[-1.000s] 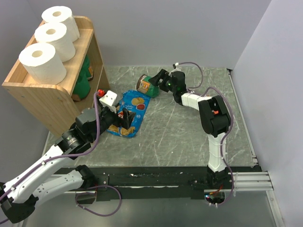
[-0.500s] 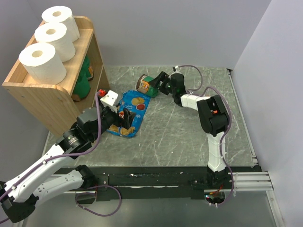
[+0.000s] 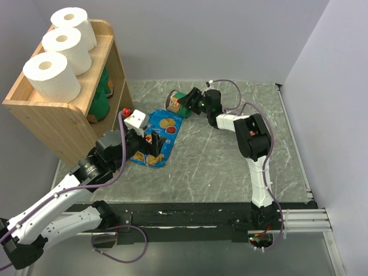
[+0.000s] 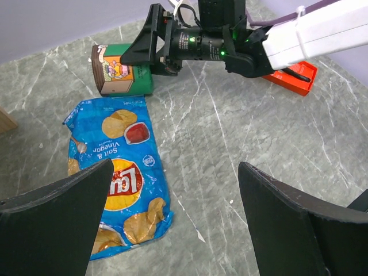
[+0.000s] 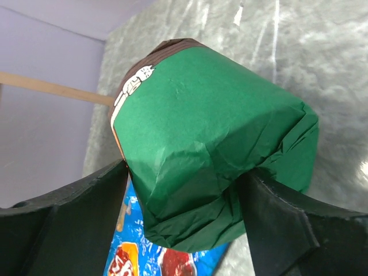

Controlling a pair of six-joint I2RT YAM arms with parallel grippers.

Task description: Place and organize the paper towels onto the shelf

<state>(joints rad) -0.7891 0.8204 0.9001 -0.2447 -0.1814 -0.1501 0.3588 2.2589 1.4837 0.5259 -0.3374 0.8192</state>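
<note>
A dark green paper towel roll (image 3: 177,102) (image 4: 123,70) lies on its side on the grey table, at the far end of a blue chip bag. My right gripper (image 3: 185,103) (image 5: 184,175) reaches in from the right and is closing on this green roll (image 5: 213,144), a finger on each side. Three white rolls (image 3: 53,75) stand in a row on the top tray of the wooden shelf (image 3: 63,112). More green rolls (image 3: 100,103) sit on a lower tier. My left gripper (image 3: 150,144) (image 4: 175,172) hangs open over the bag, holding nothing.
The blue chip bag (image 3: 158,135) (image 4: 118,178) lies flat between the arms, touching the green roll. A small flat red-orange object (image 4: 290,75) rests behind the right arm. The shelf stands against the left wall.
My right gripper has moved down around the green roll and its jaws have narrowed onto it. The left arm has barely shifted.
</note>
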